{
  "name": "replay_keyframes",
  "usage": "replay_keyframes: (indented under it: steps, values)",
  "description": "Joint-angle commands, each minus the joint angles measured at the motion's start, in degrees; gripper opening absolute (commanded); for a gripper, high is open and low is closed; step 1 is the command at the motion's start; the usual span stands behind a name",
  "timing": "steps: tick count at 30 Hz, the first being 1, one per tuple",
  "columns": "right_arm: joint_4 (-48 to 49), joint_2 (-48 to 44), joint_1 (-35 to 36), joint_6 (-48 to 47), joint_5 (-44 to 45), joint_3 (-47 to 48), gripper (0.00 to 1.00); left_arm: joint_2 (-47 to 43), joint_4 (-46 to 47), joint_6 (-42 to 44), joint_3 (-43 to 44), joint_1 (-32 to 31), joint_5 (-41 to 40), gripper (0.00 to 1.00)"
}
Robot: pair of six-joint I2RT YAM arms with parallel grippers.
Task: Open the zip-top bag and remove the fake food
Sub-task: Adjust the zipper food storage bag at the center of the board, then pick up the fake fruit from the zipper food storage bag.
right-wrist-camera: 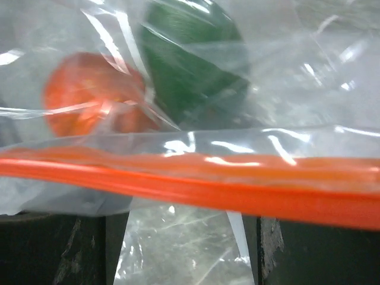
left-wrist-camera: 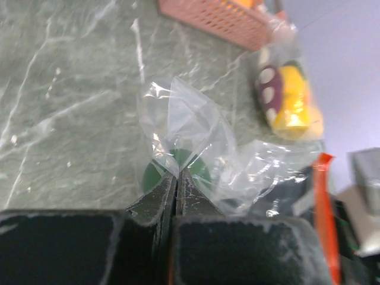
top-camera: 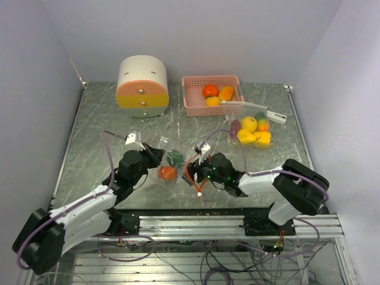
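Observation:
A clear zip-top bag (top-camera: 172, 165) with an orange zip strip (top-camera: 190, 169) lies at the table's near middle. It holds fake food: an orange-red fruit (top-camera: 167, 173) and a dark green one (top-camera: 174, 157). My left gripper (top-camera: 153, 155) is shut on a fold of the bag's clear film (left-wrist-camera: 178, 127), with the green fruit (left-wrist-camera: 189, 163) just beyond the tips. My right gripper (top-camera: 199, 172) is at the bag's zip end. Its jaws stand wide apart, and the orange strip (right-wrist-camera: 196, 178) lies across them. Behind the strip are the orange fruit (right-wrist-camera: 89, 89) and the green fruit (right-wrist-camera: 190, 53).
A second clear bag (top-camera: 254, 129) with yellow, purple and orange pieces lies at the right. A pink basket (top-camera: 193, 104) holding orange and yellow fruit stands behind it. A round cream, orange and yellow drawer box (top-camera: 142, 86) stands at the back left.

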Motion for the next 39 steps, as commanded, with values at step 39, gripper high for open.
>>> replay_keyframes:
  steps: [39]
  values:
    - [7.2,-3.2,-0.3,1.6,1.9,-5.8,0.68,0.7,-15.7,0.3,6.8,-5.2,-7.5,0.07]
